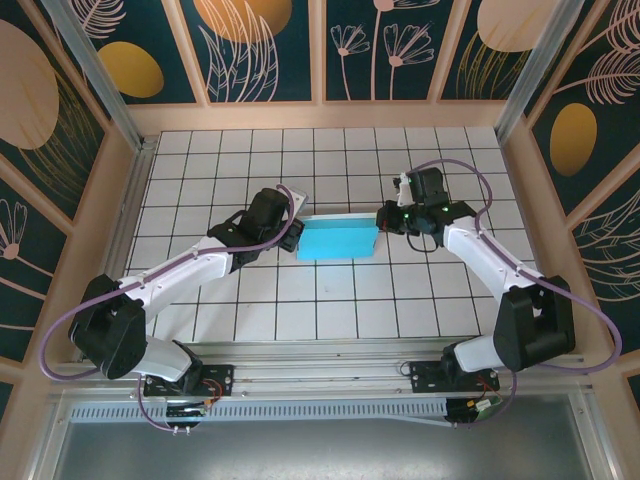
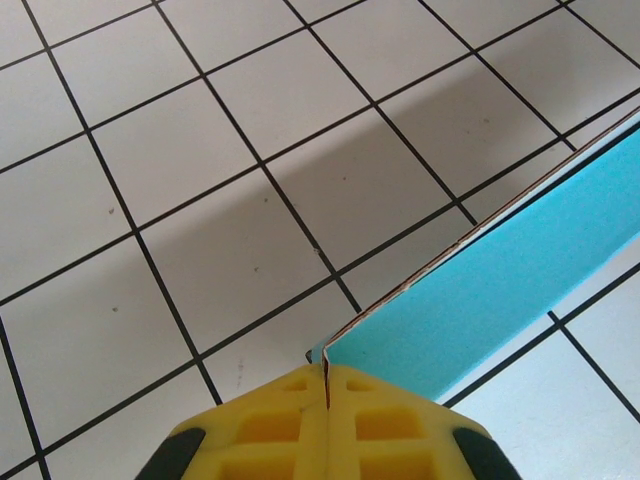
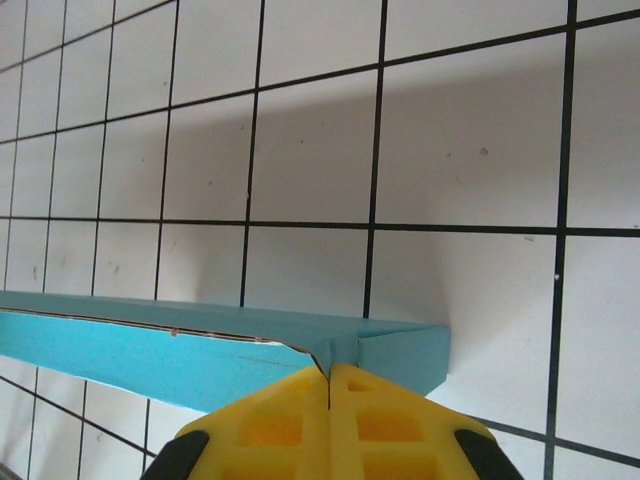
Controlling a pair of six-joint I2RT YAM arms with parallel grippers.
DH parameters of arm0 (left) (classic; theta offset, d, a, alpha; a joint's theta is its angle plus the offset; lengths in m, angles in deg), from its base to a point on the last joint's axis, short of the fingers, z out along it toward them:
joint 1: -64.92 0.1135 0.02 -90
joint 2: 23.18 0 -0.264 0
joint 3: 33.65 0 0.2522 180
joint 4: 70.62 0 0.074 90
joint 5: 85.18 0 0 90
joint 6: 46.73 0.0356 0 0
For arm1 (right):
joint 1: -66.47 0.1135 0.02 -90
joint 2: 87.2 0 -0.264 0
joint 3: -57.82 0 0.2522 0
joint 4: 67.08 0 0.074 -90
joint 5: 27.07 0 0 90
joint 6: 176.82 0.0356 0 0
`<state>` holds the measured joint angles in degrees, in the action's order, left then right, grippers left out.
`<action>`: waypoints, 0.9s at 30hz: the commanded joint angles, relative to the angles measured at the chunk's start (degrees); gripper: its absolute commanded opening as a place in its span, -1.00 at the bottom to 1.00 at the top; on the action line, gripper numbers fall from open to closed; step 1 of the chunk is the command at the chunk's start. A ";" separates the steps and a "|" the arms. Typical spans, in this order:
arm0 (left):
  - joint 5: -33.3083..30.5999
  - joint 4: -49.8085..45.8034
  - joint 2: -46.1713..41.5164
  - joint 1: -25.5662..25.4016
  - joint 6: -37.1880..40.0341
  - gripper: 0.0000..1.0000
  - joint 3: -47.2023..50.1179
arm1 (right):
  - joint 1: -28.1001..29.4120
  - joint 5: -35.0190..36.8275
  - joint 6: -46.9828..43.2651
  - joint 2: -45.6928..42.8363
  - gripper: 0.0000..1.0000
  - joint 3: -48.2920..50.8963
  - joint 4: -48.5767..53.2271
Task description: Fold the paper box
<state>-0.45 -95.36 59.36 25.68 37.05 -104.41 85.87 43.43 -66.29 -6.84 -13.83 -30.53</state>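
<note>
Left gripper: my fingers are pressed together, pinching the left end corner of the box.
Right gripper: closed the same way, nipping the corner at the box's right end.
Box position: mid-table, strung between my two grippers and touching both, so neither arm is nearer.
Long axis: runs left to right, from one gripper straight to the other, turquoise face up.
Beyond: the tiled table.
</note>
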 commanded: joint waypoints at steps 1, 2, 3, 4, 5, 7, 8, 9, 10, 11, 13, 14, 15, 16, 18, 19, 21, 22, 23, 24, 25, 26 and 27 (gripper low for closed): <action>2.63 1.36 -0.01 -0.44 -0.38 -1.00 -0.05 | 2.95 -2.40 2.23 1.20 -1.00 3.79 3.85; 2.60 1.38 -0.01 -0.47 -0.46 -1.00 0.03 | 3.33 -1.17 2.42 1.37 -1.00 4.37 4.08; 2.64 1.40 -0.14 -0.41 -0.46 -1.00 0.13 | 3.60 -0.21 2.33 1.37 -1.00 4.86 4.34; 2.60 1.34 -0.27 -0.48 -0.37 -1.00 0.17 | 3.75 0.79 2.15 1.43 -1.00 5.35 4.73; 2.43 1.23 -0.41 -0.48 -0.38 -1.00 0.21 | 3.75 2.02 2.10 1.23 -1.00 5.65 5.24; 2.30 1.14 -0.70 -0.40 -0.29 -1.00 0.21 | 3.82 3.97 1.73 1.05 -1.00 5.86 6.11; 2.16 1.05 -0.87 -0.48 -0.30 -1.00 0.21 | 3.87 4.92 1.47 0.88 -1.00 5.81 6.62; 2.09 1.05 -0.95 -0.48 -0.42 -1.00 0.21 | 3.82 5.28 1.21 0.85 -1.00 5.69 6.96; 2.16 1.05 -0.97 -0.45 -0.38 -1.00 0.21 | 3.82 5.90 1.03 0.77 -1.00 5.45 7.38; 2.17 0.97 -1.02 -0.47 -0.42 -1.00 0.21 | 3.86 6.85 0.72 0.68 -1.00 5.03 8.02; 2.21 1.01 -1.07 -0.40 -0.46 -1.00 0.21 | 3.88 8.35 -0.24 0.54 -1.00 4.10 9.54; 2.13 0.91 -1.12 -0.44 -0.53 -1.00 0.18 | 3.81 9.66 -0.47 0.43 -1.00 3.53 10.56; 2.10 0.91 -1.20 -0.47 -0.55 -1.00 0.21 | 3.81 10.56 -0.74 0.30 -1.00 3.10 11.24; 2.11 0.96 -1.20 -0.44 -0.55 -1.00 0.27 | 3.86 10.87 -1.16 0.03 -1.00 2.88 11.62; 2.11 1.01 -1.32 -0.44 -0.57 -1.00 0.30 | 3.83 11.99 -1.21 -0.46 -1.00 2.69 12.01; 2.18 1.05 -1.33 -0.47 -0.55 -1.00 0.35 | 3.83 12.21 -1.33 -0.64 -1.00 2.70 11.96; 2.29 1.05 -1.15 -0.44 -0.55 -1.00 0.21 | 3.81 12.45 -1.66 -0.71 -1.00 2.63 12.01; 2.38 1.10 -1.14 -0.48 -0.55 -1.00 0.18 | 3.82 12.56 -1.72 -0.55 -1.00 2.48 12.14; 2.38 1.14 -1.09 -0.47 -0.55 -1.00 0.21 | 3.83 12.56 -1.81 -0.49 -1.00 2.35 12.12; 2.32 1.14 -1.16 -0.48 -0.55 -1.00 0.21 | 3.82 12.56 -1.90 -0.52 -1.00 2.24 12.19; 2.39 1.14 -1.24 -0.48 -0.55 -1.00 0.21 | 3.85 12.52 -1.90 -0.47 -1.00 1.93 12.28; 2.51 1.14 -1.30 -0.48 -0.55 -1.00 0.31 | 3.83 12.19 -1.99 -0.58 -0.97 1.75 12.16; 2.53 1.35 -1.46 -0.48 -0.55 -1.00 0.52 | 3.81 11.60 -2.00 -0.68 -0.93 1.35 11.96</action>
<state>0.35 -94.40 58.97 25.59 37.03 -104.30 89.35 52.89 -67.42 -8.75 -13.31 -28.30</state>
